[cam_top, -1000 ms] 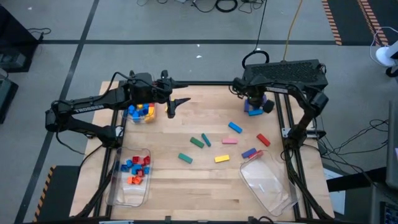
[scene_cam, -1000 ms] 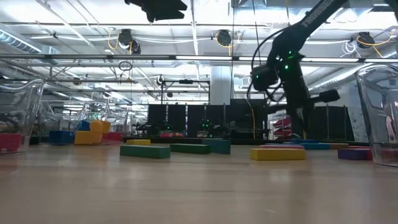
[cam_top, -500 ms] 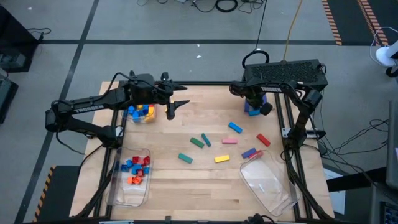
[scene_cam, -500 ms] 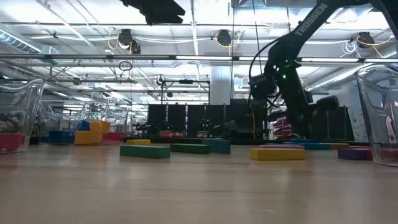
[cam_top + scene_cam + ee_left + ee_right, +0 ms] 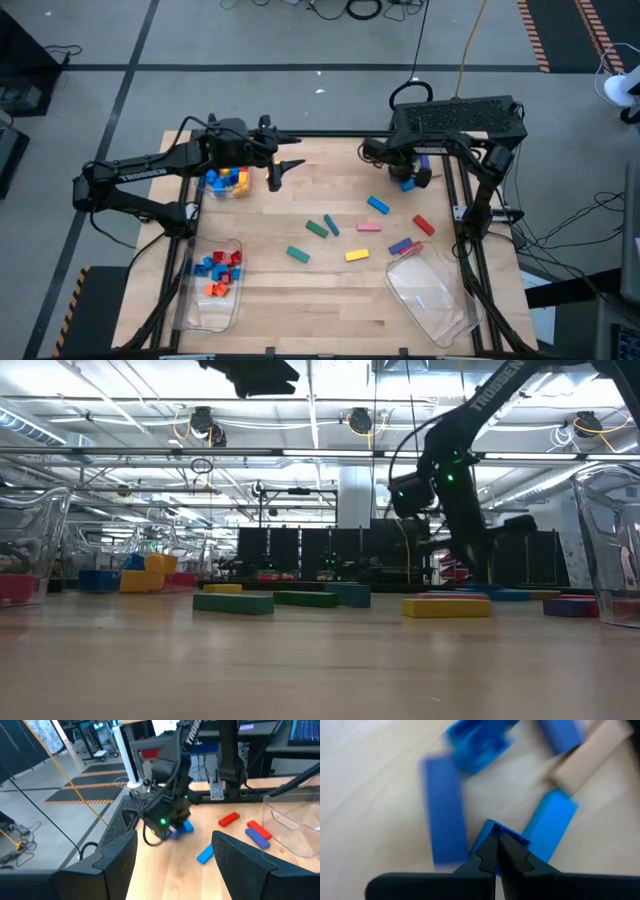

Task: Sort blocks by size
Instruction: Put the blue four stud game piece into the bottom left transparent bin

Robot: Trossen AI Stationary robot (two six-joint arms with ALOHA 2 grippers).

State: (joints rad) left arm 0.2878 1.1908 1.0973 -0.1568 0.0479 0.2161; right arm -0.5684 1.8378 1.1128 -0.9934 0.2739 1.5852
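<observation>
Over the last second the right arm has swung toward the middle of the desk, and its right gripper (image 5: 372, 149) now sits near the far edge, a bit left of where it was. Its fingers are pressed together. In the right wrist view the tips sit right at the edge of a blue block (image 5: 551, 822), but I cannot tell if anything is pinched.

Blue blocks (image 5: 408, 172) lie in a small heap by the far right corner, just under that arm. One long blue bar (image 5: 443, 810) lies right beside the tips. This heap is much nearer to the right arm than to the left one.

More blocks lie loose in the middle of the desk: a green bar (image 5: 316, 229), a yellow bar (image 5: 357, 255), a pink bar (image 5: 369, 226) and a red one (image 5: 423, 225). They are spread out, apart from each other.

The left gripper (image 5: 277, 172) hangs above the far left part of the desk with its fingers wide apart and nothing between them. Small blocks (image 5: 227, 179) sit in a bin just beside it. Another bin (image 5: 194, 313) near the front left corner holds red, blue and orange blocks. The bin by the front right corner (image 5: 432, 299) looks bare.
</observation>
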